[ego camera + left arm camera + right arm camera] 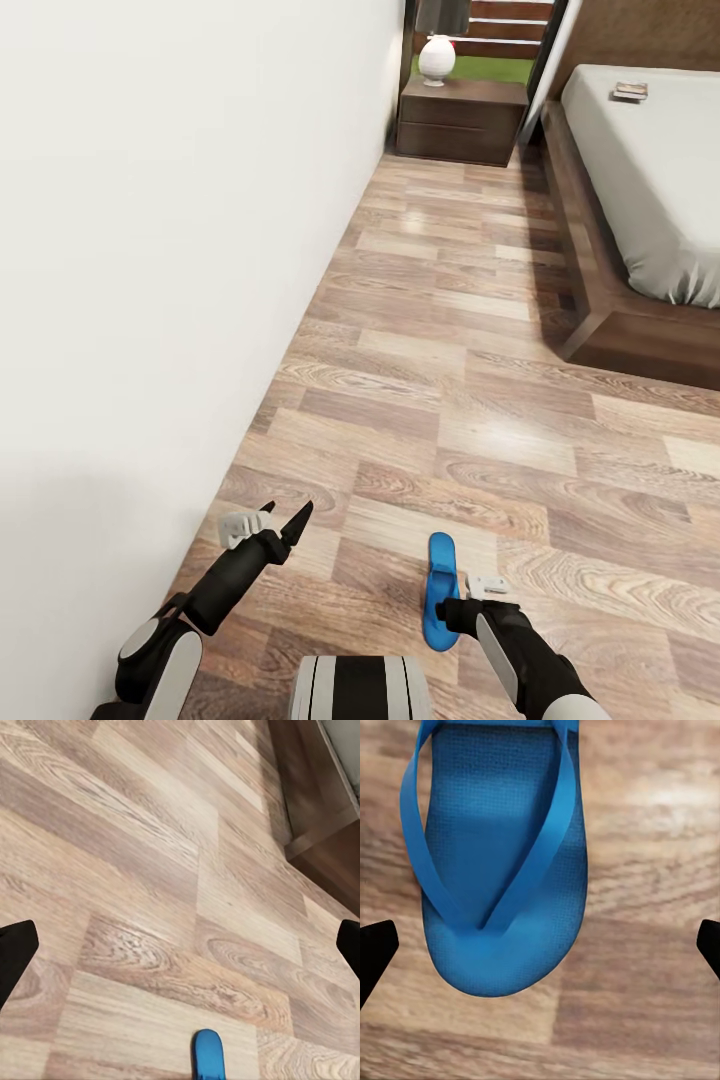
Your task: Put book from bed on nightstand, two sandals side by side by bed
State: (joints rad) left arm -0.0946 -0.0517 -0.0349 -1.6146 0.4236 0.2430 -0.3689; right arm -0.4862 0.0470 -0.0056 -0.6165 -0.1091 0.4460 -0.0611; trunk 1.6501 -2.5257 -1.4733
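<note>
right gripper spread wide right over blue sandal on the floor; left gripper open, holding nothing | book on bed; nightstand by wall

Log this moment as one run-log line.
right claw: open over sandal | left claw: open | book: on bed
</note>
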